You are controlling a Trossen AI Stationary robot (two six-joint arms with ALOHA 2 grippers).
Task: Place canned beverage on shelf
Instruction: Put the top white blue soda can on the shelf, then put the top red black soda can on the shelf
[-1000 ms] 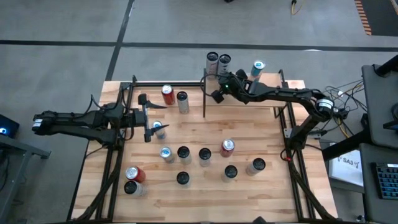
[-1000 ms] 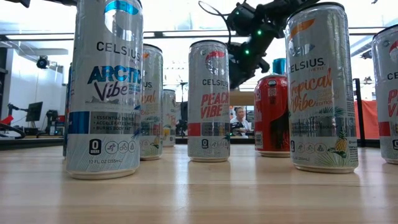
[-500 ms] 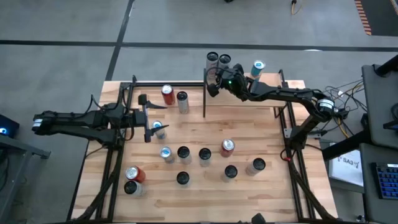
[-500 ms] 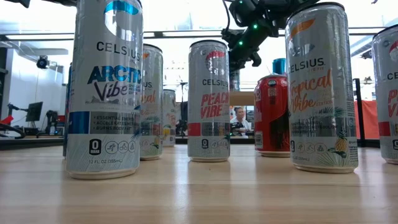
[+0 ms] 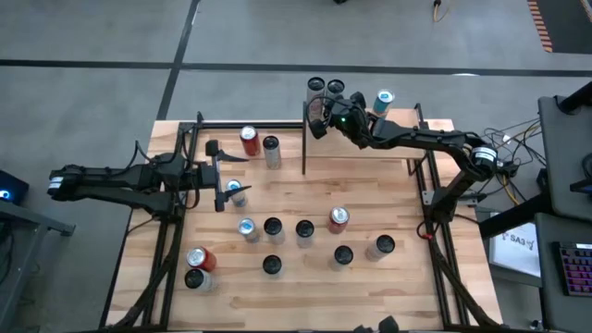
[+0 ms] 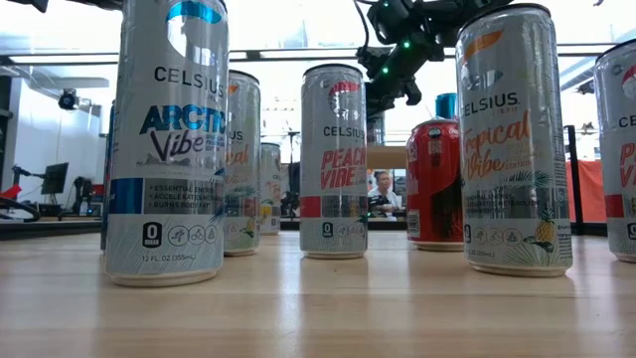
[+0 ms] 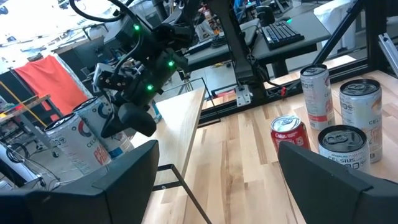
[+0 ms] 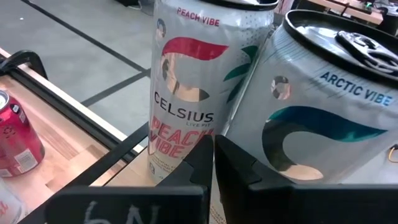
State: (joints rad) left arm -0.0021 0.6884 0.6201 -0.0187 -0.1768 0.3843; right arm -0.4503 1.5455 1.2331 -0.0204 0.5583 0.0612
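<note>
Checking the right arm at the shelf

Waiting over the table's left half, the left gripper [image 5: 220, 176] has its fingers spread wide and nothing between them. A blue-topped can [image 5: 236, 192] stands just beside it, so I judge that arm is parked within reach of the next pick.

Further right, loose cans stand upright across the middle of the tabletop, as stock to be shelved.

At the back of the table sits the shelf [image 7: 180, 118], a small light-wood board on thin black posts. The Peach Vibe can [image 8: 199, 81] and the Arctic Vibe can [image 8: 323, 118] stand together at its far left corner, touching or nearly so. Both are upright, long axes vertical and lids up; the Peach Vibe label faces the right wrist camera. A teal-topped can [image 5: 383, 100] stands apart from them, further right on the shelf.

The right gripper [image 8: 213, 163] hovers just in front of that pair with its fingers pressed together on nothing. I judge a can is already set down here, packed tightly into the corner to leave room for more.
</note>
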